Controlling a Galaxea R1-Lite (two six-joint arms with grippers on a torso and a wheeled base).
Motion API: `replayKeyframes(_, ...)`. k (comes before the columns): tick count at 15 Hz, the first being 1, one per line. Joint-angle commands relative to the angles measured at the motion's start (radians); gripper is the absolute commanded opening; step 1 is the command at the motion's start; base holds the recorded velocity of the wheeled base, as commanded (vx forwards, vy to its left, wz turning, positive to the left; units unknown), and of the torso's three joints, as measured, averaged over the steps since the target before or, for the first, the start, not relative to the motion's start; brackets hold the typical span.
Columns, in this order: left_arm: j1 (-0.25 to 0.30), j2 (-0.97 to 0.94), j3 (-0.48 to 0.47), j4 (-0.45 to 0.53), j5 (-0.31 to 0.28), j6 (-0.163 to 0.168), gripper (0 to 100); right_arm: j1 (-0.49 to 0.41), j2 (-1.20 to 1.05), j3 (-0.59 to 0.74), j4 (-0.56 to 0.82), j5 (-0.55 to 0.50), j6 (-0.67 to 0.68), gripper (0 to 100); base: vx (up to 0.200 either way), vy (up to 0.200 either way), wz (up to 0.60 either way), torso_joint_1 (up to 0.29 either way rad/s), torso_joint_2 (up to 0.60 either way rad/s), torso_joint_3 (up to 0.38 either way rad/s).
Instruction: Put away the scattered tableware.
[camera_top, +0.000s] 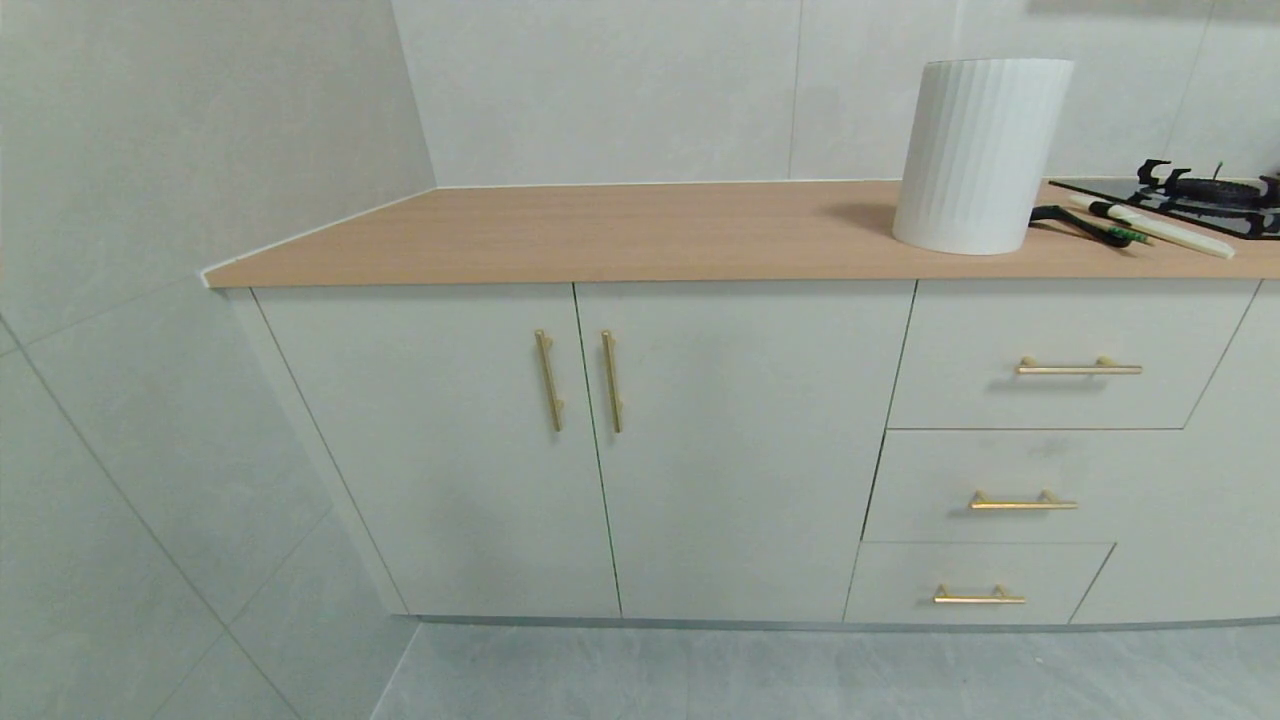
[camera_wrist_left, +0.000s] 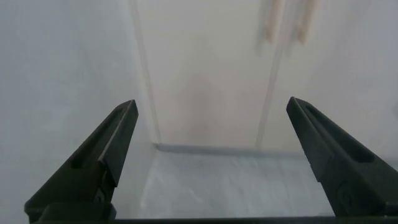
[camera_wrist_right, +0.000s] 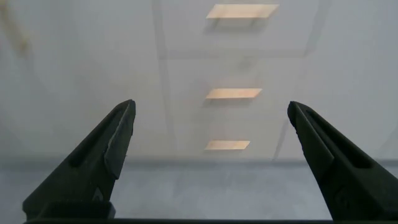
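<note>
Two pincers are seen spread wide with nothing held: the left pincer (camera_wrist_left: 211, 107) is faced toward a pale cabinet door (camera_wrist_left: 205, 74), the right pincer (camera_wrist_right: 211, 109) toward a stack of drawers (camera_wrist_right: 236, 62) with brass-coloured bar handles. The tableware (camera_top: 1150, 222) (a few long, slim utensils, one cream-white, one with a curved black handle; their exact kinds cannot be made out) is found at the far right of the head view, laid flat on the counter (camera_top: 600, 230), just beside a white ribbed container (camera_top: 975, 150) and against the edge of a black cooktop (camera_top: 1210, 195). Several troubles may be expected from here. Because the utensils are thin and lie flat on a smooth, wood-grained top, they could be pushed along or pinched poorly rather than lifted. The container is tall, fluted and slightly tapered, probably light, so it could be tipped by an arm brought in close. Both pincers are low, at cabinet-front height, so the counter's lip or the thin round handles could be struck when they are raised. The cabinet fronts are flat, matt and pale, offering little to judge closeness by.
</note>
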Motion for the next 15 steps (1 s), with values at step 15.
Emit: replayKeyframes(15,0.000,0.000,0.008,0.002,-0.014,-0.008,100,0.004,0.003,0.013,0.009,0.030,0.001,100,0.000,-0.013,0.00,0.000,0.00,0.000)
